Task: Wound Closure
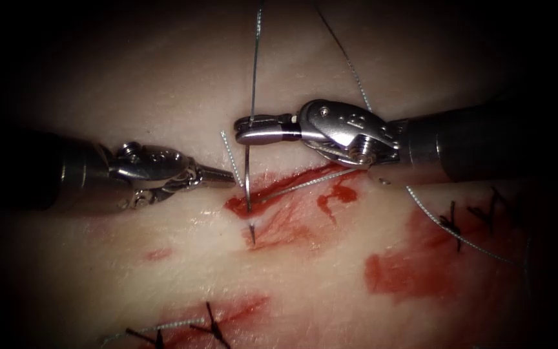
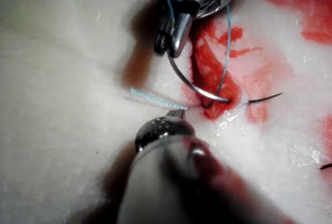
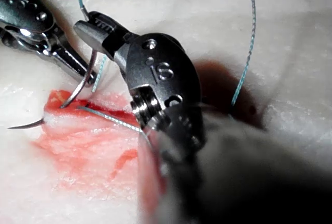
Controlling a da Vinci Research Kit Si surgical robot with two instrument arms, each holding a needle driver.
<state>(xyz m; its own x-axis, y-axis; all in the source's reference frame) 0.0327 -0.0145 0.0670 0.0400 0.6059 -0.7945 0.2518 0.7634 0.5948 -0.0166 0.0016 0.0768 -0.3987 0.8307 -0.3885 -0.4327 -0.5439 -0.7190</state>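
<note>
Needle [image 1: 247, 169] stood upright at the cut [image 1: 272, 194], rear end clamped in the right tool [image 1: 248, 129], body entering the tissue [image 1: 130, 84] at the cut's left end, tip [image 1: 252, 234] out again just below. Same in the left wrist view: needle [image 2: 193, 83] curving from the right tool [image 2: 174, 37] into the red wound, tip [image 2: 265, 98] emerging beyond a narrow bridge of tissue. In the right wrist view, needle [image 3: 83, 81] gripped near its tail by the right tool [image 3: 92, 33], tip [image 3: 23, 126] free.

Thread [image 1: 255, 58] rose from the needle's tail; a further strand crossed the cut. Short thread end [image 1: 228, 155] pinched in the closed left tool [image 1: 227, 178], just left of the needle.

Engraved marks on the right tool's wrist read roughly "S" and "O" in the right wrist view; otherwise illegible.

Right shaft level, entering from the right, jaws pointing left. Left shaft level, jaws pointing right, tip near the cut.

Finished stitches [image 1: 469, 216] right and below; red fluid [image 1: 408, 271] on the tissue
</note>
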